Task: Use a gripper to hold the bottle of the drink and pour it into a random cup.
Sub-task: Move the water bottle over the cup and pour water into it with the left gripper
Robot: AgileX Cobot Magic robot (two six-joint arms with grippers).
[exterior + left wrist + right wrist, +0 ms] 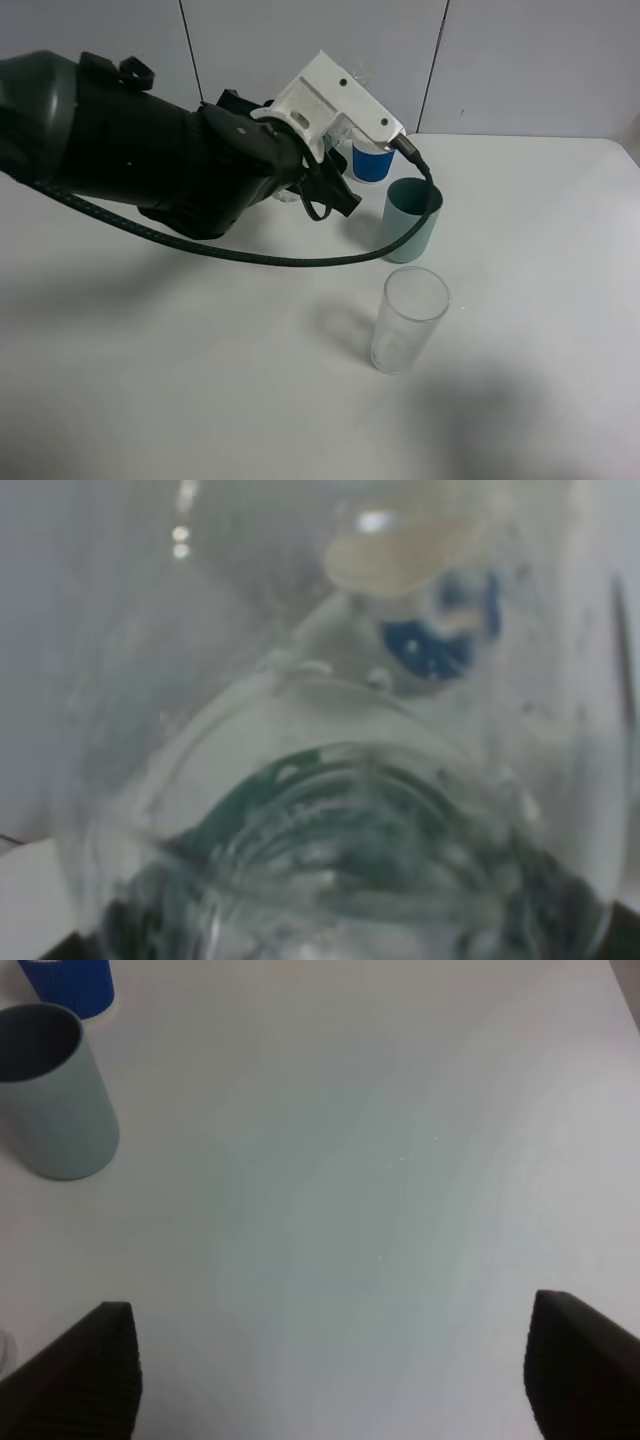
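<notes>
My left gripper (333, 192) hangs above the table in the exterior high view, just left of the grey-teal cup (412, 220). It is shut on the bottle of the drink (330, 810). That clear plastic body with its dark green label fills the left wrist view, and the hand hides it in the exterior high view. The cup stands upright and open; it also shows in the right wrist view (55, 1090). My right gripper (330, 1360) is open over bare table with nothing between its dark fingers (100, 1370).
A white cup with a blue band (372, 160) stands just behind the grey-teal cup. A clear glass (408, 320) stands in front of it, nearer the table's front. A black cable (250, 255) loops under the left arm. The white table (540, 250) stretches to the right.
</notes>
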